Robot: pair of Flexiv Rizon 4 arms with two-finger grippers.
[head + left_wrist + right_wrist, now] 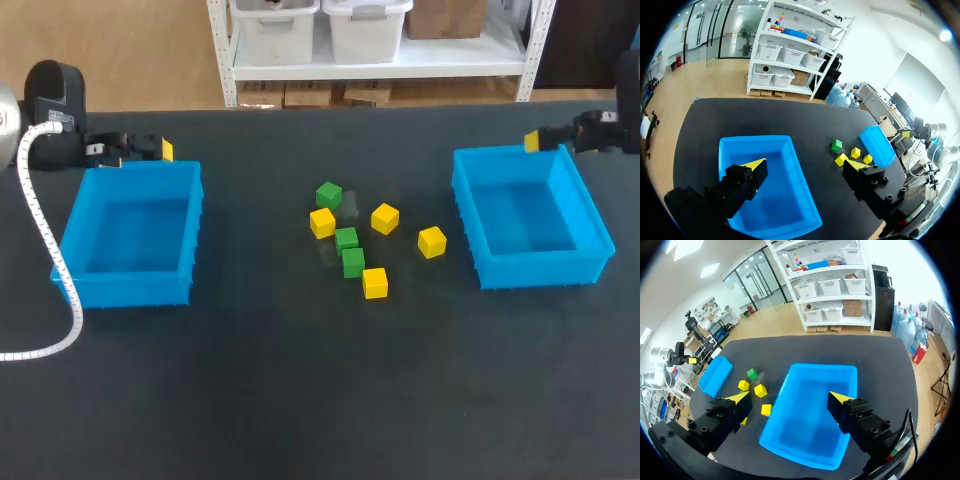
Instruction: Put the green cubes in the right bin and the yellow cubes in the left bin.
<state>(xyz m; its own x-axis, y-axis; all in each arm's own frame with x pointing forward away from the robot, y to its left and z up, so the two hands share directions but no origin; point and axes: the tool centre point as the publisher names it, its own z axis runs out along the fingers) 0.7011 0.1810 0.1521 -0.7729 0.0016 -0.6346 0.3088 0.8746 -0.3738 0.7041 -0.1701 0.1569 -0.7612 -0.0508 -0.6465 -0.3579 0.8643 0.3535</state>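
Plastic-looking, sharp-edged green cubes [346, 238], three, jumbled with four matching yellow cubes [385, 218] on dark matte worktop [300, 400], midway between blue open-top plastic left bin [130, 290] and right bin [545, 270]. Well apart from both arms, neither clearly nearer. No long axis to align. Spread open, holding nothing: left fingers [754, 165] over left bin's far rim, right fingers [840, 399] over right bin's far rim.
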